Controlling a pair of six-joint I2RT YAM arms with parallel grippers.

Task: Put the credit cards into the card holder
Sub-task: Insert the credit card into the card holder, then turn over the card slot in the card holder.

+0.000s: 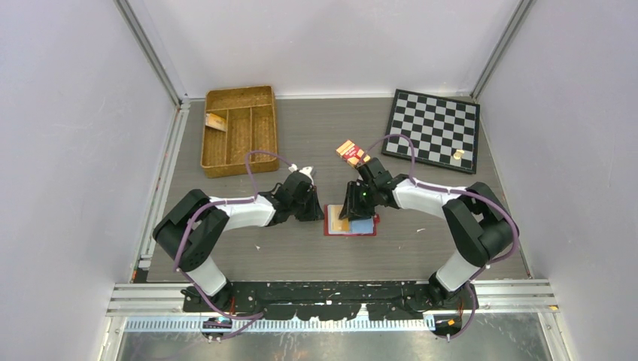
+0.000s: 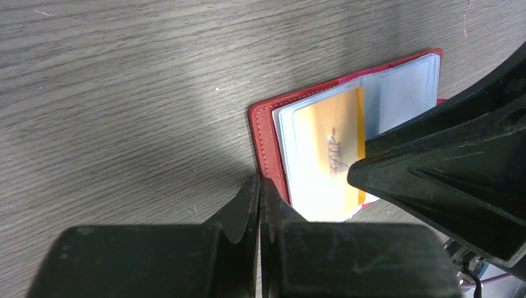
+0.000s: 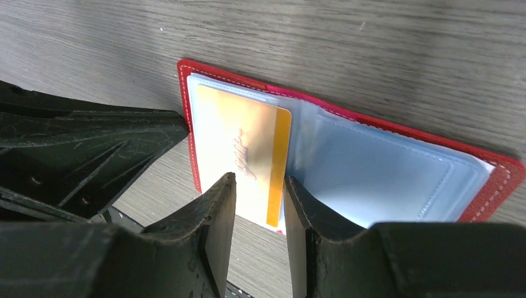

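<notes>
The dark-red card holder (image 1: 328, 222) lies open on the table between both arms, its clear bluish sleeves (image 3: 384, 174) facing up. One yellow-orange credit card (image 3: 239, 136) rests on its left page; I cannot tell how far it sits inside the sleeve. My left gripper (image 2: 260, 183) is shut and empty, its tips down at the holder's red left edge (image 2: 267, 124). My right gripper (image 3: 259, 183) hovers open just above the near end of the card (image 2: 325, 155), fingers apart on either side of its orange edge strip, gripping nothing.
A brown wicker divided tray (image 1: 239, 128) stands at the back left with a tan flat piece (image 1: 216, 121) in its left compartment. An orange-and-red pack (image 1: 350, 152) lies behind the right gripper. A chessboard (image 1: 435, 128) sits at the back right.
</notes>
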